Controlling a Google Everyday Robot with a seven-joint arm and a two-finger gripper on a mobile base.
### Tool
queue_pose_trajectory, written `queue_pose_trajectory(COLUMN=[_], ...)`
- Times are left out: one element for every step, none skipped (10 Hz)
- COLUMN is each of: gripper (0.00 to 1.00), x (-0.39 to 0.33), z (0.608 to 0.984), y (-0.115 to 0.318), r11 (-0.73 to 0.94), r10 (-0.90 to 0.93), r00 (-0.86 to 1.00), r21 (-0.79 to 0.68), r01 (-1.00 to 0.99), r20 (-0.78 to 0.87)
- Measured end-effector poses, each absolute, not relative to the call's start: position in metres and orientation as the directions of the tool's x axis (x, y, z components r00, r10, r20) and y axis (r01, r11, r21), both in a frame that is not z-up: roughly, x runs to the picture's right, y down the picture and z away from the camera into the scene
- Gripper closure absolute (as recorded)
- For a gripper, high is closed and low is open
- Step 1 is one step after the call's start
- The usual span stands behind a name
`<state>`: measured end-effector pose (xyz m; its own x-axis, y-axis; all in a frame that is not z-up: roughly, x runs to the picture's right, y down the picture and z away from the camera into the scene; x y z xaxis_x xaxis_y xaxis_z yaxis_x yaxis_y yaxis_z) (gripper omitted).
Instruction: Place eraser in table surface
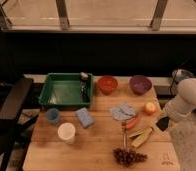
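The light-brown wooden table surface (pixel 91 150) fills the lower middle of the camera view. My white arm comes in from the right, and my gripper (pixel 163 123) hangs at the table's right edge, to the right of the yellow banana-like piece (pixel 141 136). A small dark shape sits at the gripper's tip; I cannot tell whether it is the black eraser or part of the gripper. No eraser shows lying on the table.
A green tray (pixel 66 90) stands at the back left, with a red bowl (pixel 107 84) and a purple bowl (pixel 140 83) beside it. A light-blue sponge (pixel 84 117), white cup (pixel 66 132), blue cup (pixel 53 115), cloth (pixel 122 112), apple (pixel 150 107) and grapes (pixel 128 156) lie about. A chair (pixel 11 115) stands at the left.
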<state>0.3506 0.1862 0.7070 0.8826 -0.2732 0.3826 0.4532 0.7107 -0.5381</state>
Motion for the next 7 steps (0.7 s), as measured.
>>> queue_pose_trajectory(gripper=[0.8, 0.8, 0.8, 0.8, 0.79, 0.72, 0.62], x=[0.355, 0.357, 0.36, 0.361, 0.36, 0.357, 0.35], z=[0.71, 0.713, 0.717, 0.719, 0.723, 0.726, 0.726], y=[0.2, 0.211, 0.223, 0.235, 0.25, 0.261, 0.272], r11=[0.707, 0.704, 0.699, 0.692, 0.682, 0.671, 0.658], r10=[-0.235, -0.198, -0.161, -0.122, -0.084, -0.053, -0.018], r00=[0.892, 0.898, 0.901, 0.902, 0.898, 0.892, 0.882], r21=[-0.561, -0.58, -0.599, -0.616, -0.633, -0.645, -0.658], r01=[0.43, 0.41, 0.392, 0.377, 0.367, 0.364, 0.366], r20=[0.387, 0.394, 0.403, 0.415, 0.431, 0.449, 0.472])
